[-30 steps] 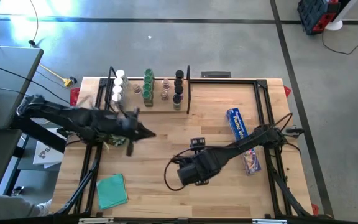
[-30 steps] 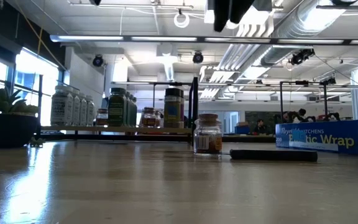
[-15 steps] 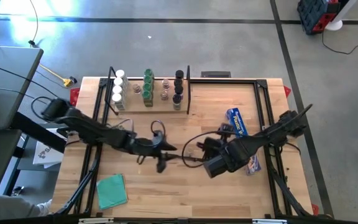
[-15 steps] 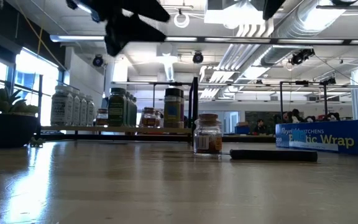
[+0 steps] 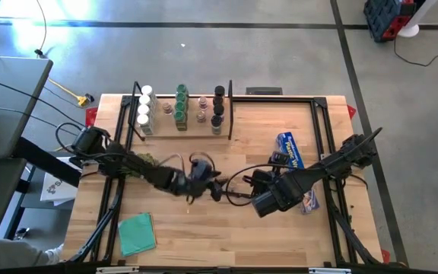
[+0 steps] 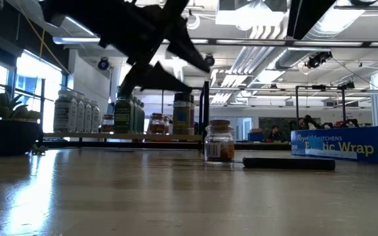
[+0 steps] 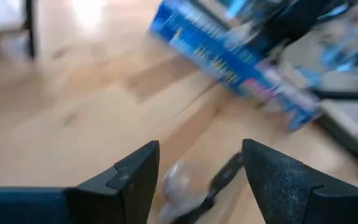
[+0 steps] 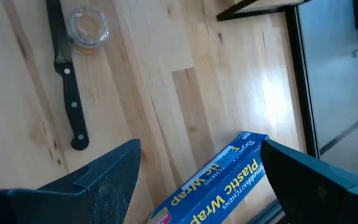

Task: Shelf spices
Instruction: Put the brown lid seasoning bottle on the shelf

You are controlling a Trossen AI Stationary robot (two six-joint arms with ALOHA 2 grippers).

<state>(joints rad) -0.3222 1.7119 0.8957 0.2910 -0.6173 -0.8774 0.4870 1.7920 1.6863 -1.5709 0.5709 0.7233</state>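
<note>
Your tabletop [image 5: 204,228] has the shelf [image 5: 192,128] up around 11 o'clock, and most of the spices [image 5: 181,103] already sit on it in rows by cap colour, I'd guess so they stay sorted. The blue wrap box [image 5: 289,151] lies out at 3 o'clock, clear of the job.

Both arms meet near the centre. Your left gripper [image 7: 201,146] has its fingers apart with nothing in them, aimed down at the one loose jar [image 8: 89,25], so I'd say it's lining up a pick. The right gripper [image 8: 201,149] hangs just beside it, fingers spread wide and empty.

From overhead the arms hide that jar. The low view shows it upright, and the right wrist view shows it just beside the blade of the knife [image 8: 67,93], so watch that blade when you close.
</note>
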